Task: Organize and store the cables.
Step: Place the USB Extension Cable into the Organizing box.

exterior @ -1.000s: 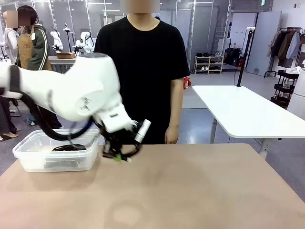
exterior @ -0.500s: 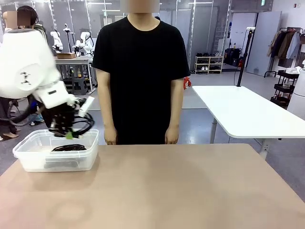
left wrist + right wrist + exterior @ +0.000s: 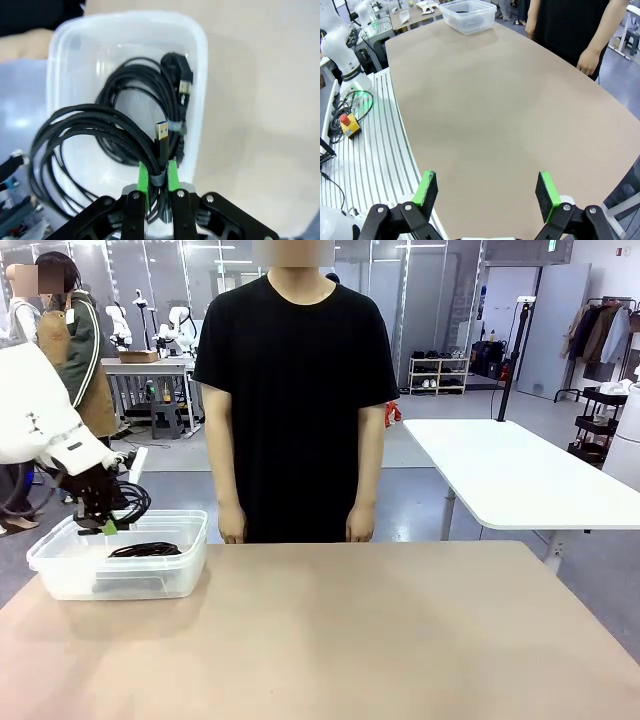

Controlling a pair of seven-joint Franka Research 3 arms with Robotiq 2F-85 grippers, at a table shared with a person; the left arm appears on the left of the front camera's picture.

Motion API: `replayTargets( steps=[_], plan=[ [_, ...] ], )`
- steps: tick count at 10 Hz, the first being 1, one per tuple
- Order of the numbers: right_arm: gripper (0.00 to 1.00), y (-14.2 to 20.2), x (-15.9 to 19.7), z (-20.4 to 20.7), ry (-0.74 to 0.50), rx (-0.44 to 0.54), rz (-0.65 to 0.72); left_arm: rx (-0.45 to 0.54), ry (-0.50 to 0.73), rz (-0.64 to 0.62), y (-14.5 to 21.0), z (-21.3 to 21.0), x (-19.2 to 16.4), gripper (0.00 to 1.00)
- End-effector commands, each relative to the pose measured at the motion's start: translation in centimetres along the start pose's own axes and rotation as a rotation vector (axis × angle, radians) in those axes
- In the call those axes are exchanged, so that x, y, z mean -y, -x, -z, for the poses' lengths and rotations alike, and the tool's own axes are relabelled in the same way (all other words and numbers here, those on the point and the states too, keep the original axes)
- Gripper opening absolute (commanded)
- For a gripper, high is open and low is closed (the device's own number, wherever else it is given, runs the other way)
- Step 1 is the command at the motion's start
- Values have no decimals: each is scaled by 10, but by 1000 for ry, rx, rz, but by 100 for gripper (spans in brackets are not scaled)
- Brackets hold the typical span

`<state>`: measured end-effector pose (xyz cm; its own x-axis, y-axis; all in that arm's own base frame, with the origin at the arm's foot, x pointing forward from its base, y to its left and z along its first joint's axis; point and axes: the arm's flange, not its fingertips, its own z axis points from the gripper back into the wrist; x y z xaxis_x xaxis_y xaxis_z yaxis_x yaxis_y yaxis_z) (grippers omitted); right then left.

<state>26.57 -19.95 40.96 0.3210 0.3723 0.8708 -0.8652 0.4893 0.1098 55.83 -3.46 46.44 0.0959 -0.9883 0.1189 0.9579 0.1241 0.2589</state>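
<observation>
Left pincer [image 3: 159, 186] is clamping a braided USB cable [image 3: 95, 131] over the plastic bin [image 3: 200, 75] holding another coiled cable [image 3: 145, 85]; right pincer [image 3: 489, 194] is hanging wide apart.

We find no text, label, brand, number or sign that we can read in these pictures; the small green sign [image 3: 551, 246] hanging from the ceiling at the far end of the room is too small and blurred for us to make out
</observation>
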Motion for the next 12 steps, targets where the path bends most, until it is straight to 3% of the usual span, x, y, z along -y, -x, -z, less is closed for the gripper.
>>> replayTargets(
  steps=[1,4,5,6,7,8,9,12],
  plan=[
    [100,1,1,1,4,15,-18,50,23,6,-1,11,-17,17],
    [100,1,1,1,4,15,-18,36,75,-4,2,39,-23,17],
    [100,1,1,1,4,15,-18,35,84,9,3,40,-21,36],
    [100,1,1,1,4,15,-18,43,76,20,4,37,-19,46],
    [100,1,1,1,4,15,-18,55,60,17,6,34,-19,67],
    [100,1,1,1,4,15,-18,57,57,13,8,31,-17,78],
    [100,1,1,1,4,15,-18,51,56,8,10,31,-16,98],
    [100,1,1,1,4,15,-18,54,46,-4,15,27,-14,100]
  ],
)
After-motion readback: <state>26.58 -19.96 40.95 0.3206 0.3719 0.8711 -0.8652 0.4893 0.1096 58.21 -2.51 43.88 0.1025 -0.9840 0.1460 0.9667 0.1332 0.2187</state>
